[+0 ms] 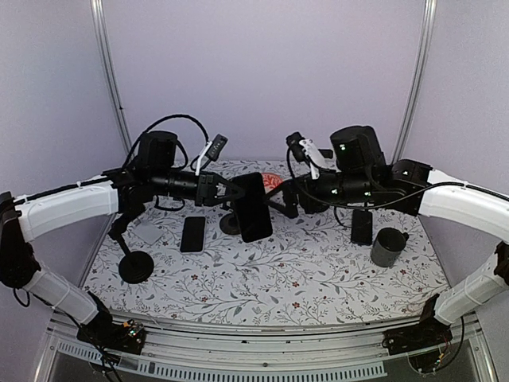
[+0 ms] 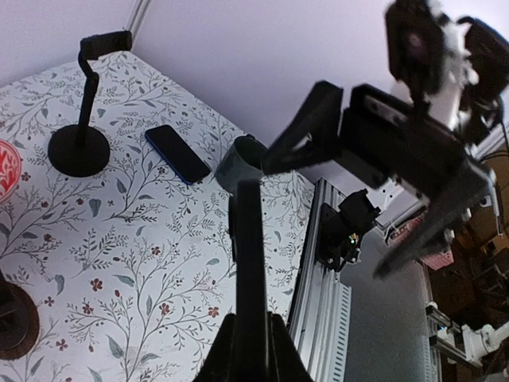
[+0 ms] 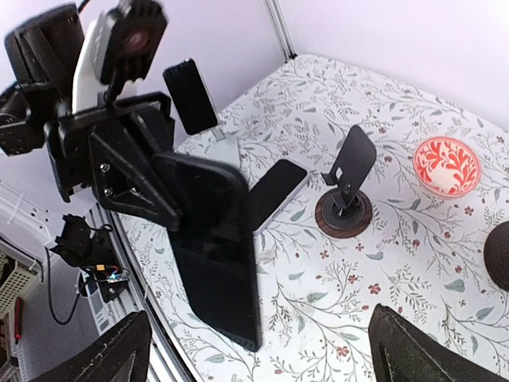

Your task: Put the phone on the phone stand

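My left gripper (image 1: 229, 193) is shut on the top end of a black phone (image 1: 253, 207) and holds it in the air, hanging downward. In the left wrist view the phone (image 2: 248, 255) shows edge-on between my fingers (image 2: 219, 354). The small phone stand (image 3: 347, 181), a black tilted plate on a round brown base, stands on the table just behind the held phone (image 3: 215, 263); in the top view it (image 1: 230, 223) is partly hidden. My right gripper (image 3: 262, 362) is wide open and empty, hovering right of the phone and facing it.
A second phone (image 1: 192, 233) lies flat left of the stand. A third phone (image 1: 362, 227) and a grey cup (image 1: 387, 247) are at the right. A red patterned bowl (image 1: 273, 181) sits at the back. Tall pole stands are at the left (image 1: 135, 264) and at the far side (image 2: 79, 143).
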